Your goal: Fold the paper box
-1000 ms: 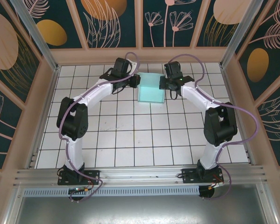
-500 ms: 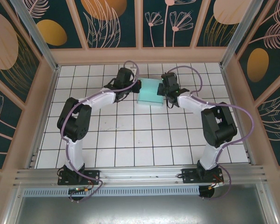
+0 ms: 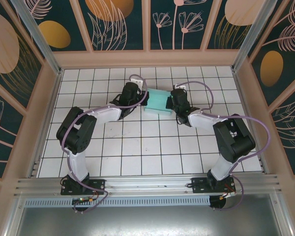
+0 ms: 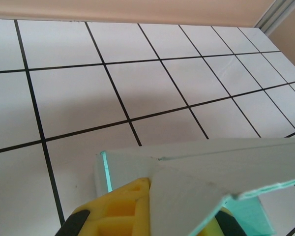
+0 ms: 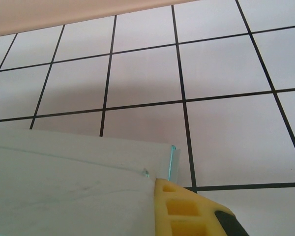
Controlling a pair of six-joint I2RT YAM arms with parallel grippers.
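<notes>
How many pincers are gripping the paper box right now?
2. The left pincer is shut on the left edge of the paper box, and the right pincer is shut on its right edge. Both hold the thin card from opposite sides.

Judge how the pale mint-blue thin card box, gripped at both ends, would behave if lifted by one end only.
Probably floppy: the pale mint-blue thin card box shows a sheet-thin edge and a loose flap in the left wrist view. Likely light, since the left gripper and right gripper pinch only its edges. It may crease at the yellow finger pads.
</notes>
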